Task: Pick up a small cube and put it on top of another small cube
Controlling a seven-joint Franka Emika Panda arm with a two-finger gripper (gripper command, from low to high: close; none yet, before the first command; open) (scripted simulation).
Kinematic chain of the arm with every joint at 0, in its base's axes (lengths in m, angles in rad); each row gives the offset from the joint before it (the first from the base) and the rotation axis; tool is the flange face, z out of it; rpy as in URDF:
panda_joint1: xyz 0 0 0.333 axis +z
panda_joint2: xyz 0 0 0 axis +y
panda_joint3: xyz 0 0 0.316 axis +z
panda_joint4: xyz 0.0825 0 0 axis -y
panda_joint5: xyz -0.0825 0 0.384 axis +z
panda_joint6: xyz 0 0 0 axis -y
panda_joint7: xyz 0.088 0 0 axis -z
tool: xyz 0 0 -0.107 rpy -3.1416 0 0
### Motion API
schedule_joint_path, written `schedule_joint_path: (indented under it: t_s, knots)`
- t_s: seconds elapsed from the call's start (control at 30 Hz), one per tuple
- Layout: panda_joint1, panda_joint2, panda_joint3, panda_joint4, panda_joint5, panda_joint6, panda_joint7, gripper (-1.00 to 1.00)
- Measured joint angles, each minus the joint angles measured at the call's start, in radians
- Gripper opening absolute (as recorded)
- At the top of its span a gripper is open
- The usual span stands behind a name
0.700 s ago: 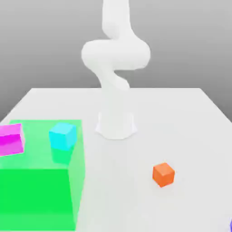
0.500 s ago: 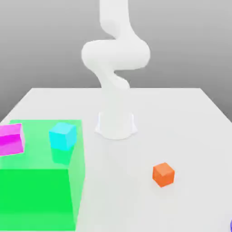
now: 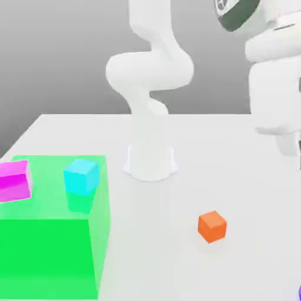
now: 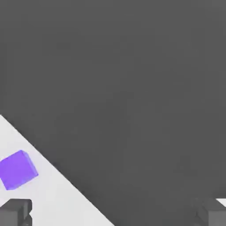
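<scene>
From my remote station, left to right across the exterior view: a magenta cube point(image 3: 14, 181) and a cyan cube point(image 3: 81, 176) sit on top of a large translucent green block point(image 3: 50, 253) at the exterior view's left, apart from each other. Neither has anything stacked on it. Behind them the white arm's base point(image 3: 150, 161) stands on the white table point(image 3: 194, 258). Further right, an orange cube point(image 3: 211, 226) rests alone on the bare table, well apart from the green block. At the exterior view's right the arm's hand point(image 3: 273, 76) hangs high above the table, well clear of every cube.

The hand view looks past the table edge: a purple cube point(image 4: 17, 169) lies on the white surface near that edge, and the gripper point(image 4: 113, 214) has its two dark fingertips point(image 4: 15, 211) spread wide, at either side of the picture, with nothing between them.

I judge the task barely begun. No cube is grasped, none is stacked. Everything remains: bring the hand down over one small cube, close on it, lift, carry it over another and set it squarely on top.
</scene>
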Motion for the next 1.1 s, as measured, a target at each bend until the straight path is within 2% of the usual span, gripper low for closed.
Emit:
schedule_joint_path:
  t_s: [0.37,0.5,0.53,0.73,0.87,1.1]
  knots:
    - [0.096,0.405,0.064,0.078,-0.113,0.071,-0.154,0.0]
    - [0.125,0.55,0.042,0.111,-0.151,0.162,-0.147,0.0]
    - [0.129,0.573,0.037,0.117,-0.156,0.178,-0.144,-1.0]
    - [0.131,0.584,0.035,0.119,-0.156,0.185,-0.144,-1.0]
    - [0.116,0.484,0.055,0.096,-0.133,0.109,-0.161,-1.0]
    - [0.065,0.248,0.105,-0.123,0.067,0.107,-0.063,-1.0]
